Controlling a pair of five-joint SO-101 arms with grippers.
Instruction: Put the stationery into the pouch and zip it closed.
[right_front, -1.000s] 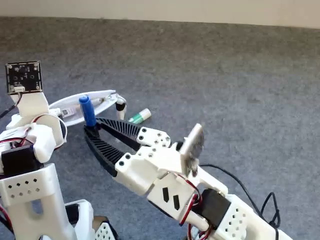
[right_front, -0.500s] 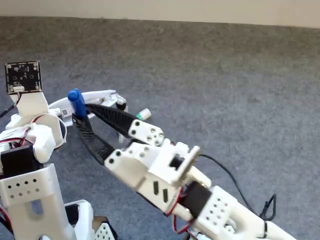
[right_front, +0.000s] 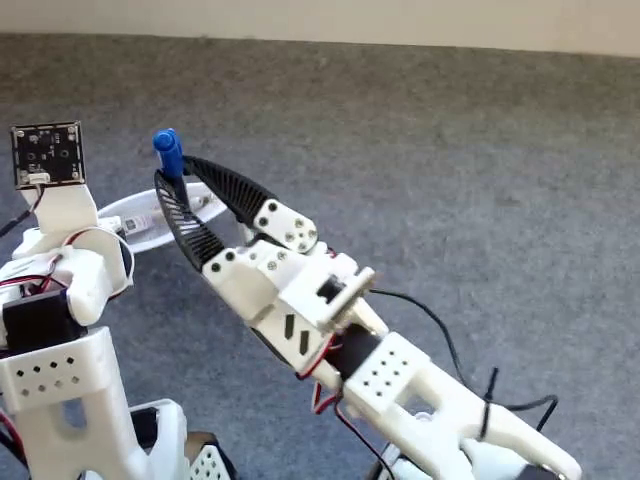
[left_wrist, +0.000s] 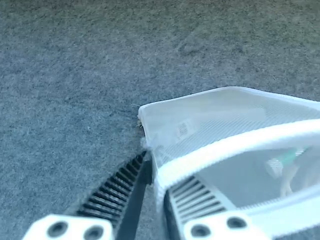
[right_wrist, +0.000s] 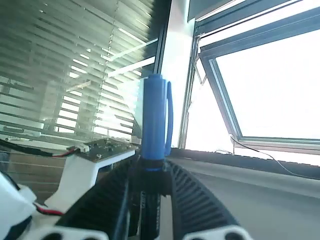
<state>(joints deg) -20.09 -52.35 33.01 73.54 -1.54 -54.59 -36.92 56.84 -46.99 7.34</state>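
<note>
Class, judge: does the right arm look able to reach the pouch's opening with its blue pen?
Probably yes: the right gripper holds the blue pen close by the mesh pouch, whose open rim the left gripper pinches; nothing seems between them.

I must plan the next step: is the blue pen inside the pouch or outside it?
Outside. The right hand grips the blue pen upright, clear of the pouch that the left hand holds.

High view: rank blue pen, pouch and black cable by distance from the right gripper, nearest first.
1. blue pen, clamped in the right gripper, sticking up.
2. pouch, just beneath that gripper, left part of the view.
3. black cable, far off, lower right of the view.
</note>
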